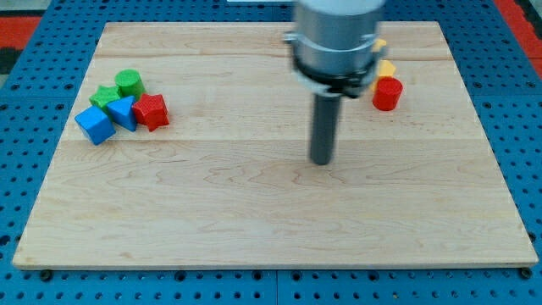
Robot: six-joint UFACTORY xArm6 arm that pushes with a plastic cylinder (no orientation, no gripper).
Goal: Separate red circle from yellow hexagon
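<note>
single camera view of a pale wooden board (254, 212) resting on a blue pegboard surface (25, 51). the arm carries no claw; it ends in a straight dark rod, so there is nothing to be wide, narrow or holding. my tip (321, 161) rests near the board's middle, slightly toward the view's right, with no block touching it.

task blocks: the red circle, a short red cylinder (387, 93), stands near the view's top right. the yellow hexagon block (385, 68) sits directly above it in the view, partly hidden by the arm's grey body (334, 34); the two appear to touch or nearly touch. a further sliver of yellow or orange (380, 43) shows beside the arm, too hidden to identify.

other blocks: a cluster at the view's left, well apart from my tip, comprises a blue cube (94, 124), a blue triangular block (124, 111), a red star-shaped block (152, 111), a green cylinder (129, 82) and a second green block (106, 96) of unclear shape.

progress, as a judgement: the separation is not yet done, since the pair sits together. my tip lies below and to the left of the pair, so what remains is an approach to the seam between them and a push carrying the red circle away.
</note>
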